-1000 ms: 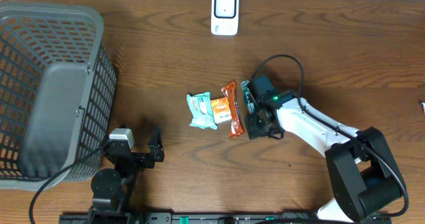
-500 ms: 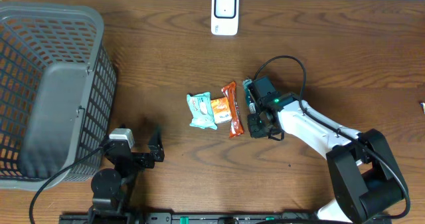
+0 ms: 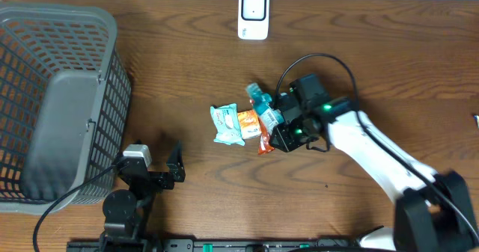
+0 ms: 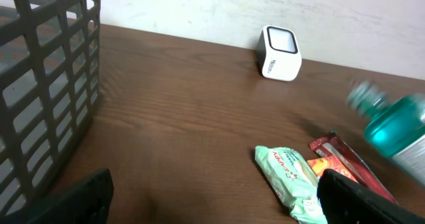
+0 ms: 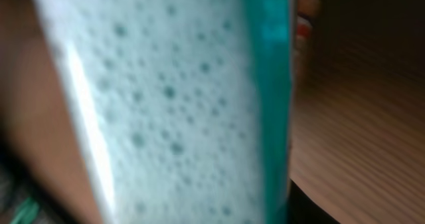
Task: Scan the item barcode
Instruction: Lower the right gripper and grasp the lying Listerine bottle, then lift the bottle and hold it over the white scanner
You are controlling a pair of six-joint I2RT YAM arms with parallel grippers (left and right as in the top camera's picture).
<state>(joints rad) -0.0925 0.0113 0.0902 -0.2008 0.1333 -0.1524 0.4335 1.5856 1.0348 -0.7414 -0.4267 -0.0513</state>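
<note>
Teal plastic stands out from overhead: the teal bottle [image 3: 259,102] juts up and to the left out of the right fingers [image 3: 281,125], which are closed narrowly on its lower body. It hangs over the red packet, with the orange packet just beside that. The white scanner [image 3: 254,14] sits well apart at the far edge of the worktop [image 3: 374,50], so the bottle seems to be held by its base to leave the label free to be turned toward that window. The left fingers [image 3: 175,171] are parked near the grey basket [image 3: 112,72], spread wide and holding nothing, probably kept out of the right arm's path.

From the left wrist, the left fingers [image 4: 358,197] show as dark shapes at the two lower corners with worktop and the green packet between them. The bottle [image 4: 398,127] is blurred at the right edge, above the packets [image 4: 289,174], and tilted with its cap toward the scanner [image 4: 279,52], whose face looks this way.

From the right wrist, the bottle [image 5: 166,104] fills nearly the whole frame, foamy liquid visible through its wall. The right fingers cannot be made out here, and no barcode can be seen. A strip of worktop [image 5: 358,137] shows on the right
</note>
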